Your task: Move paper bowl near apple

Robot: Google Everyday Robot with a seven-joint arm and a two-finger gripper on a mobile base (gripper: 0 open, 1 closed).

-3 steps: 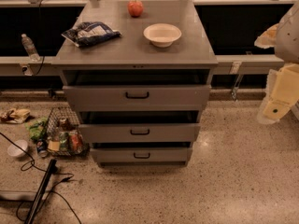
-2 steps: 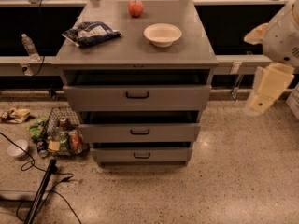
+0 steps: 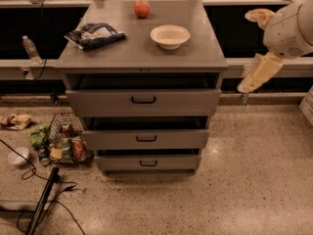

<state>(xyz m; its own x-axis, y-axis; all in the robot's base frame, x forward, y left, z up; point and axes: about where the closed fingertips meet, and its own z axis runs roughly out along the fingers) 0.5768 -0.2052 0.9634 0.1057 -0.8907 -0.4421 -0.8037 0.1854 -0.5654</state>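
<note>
The paper bowl [image 3: 169, 35] is cream-white, shallow and upright. It sits on the grey cabinet top [image 3: 142, 53], right of centre. The red-orange apple [image 3: 142, 8] sits at the back edge of the top, to the left of and behind the bowl, about a bowl's width away. My gripper [image 3: 254, 68] hangs on the cream arm at the right edge of the view. It is beyond the cabinet's right side, higher than the cabinet top, and clear of the bowl and apple.
A dark blue-and-white chip bag [image 3: 95, 35] lies on the left of the cabinet top. The three drawers [image 3: 143, 101] stand slightly open. On the floor at the left are a wire basket of cans [image 3: 65, 143], a small white bowl [image 3: 18, 156] and cables, and on the ledge behind them a plastic bottle [image 3: 30, 49].
My arm and gripper have swung left, from the right edge of the view toward the cabinet. The bowl, apple and bag have not moved.
</note>
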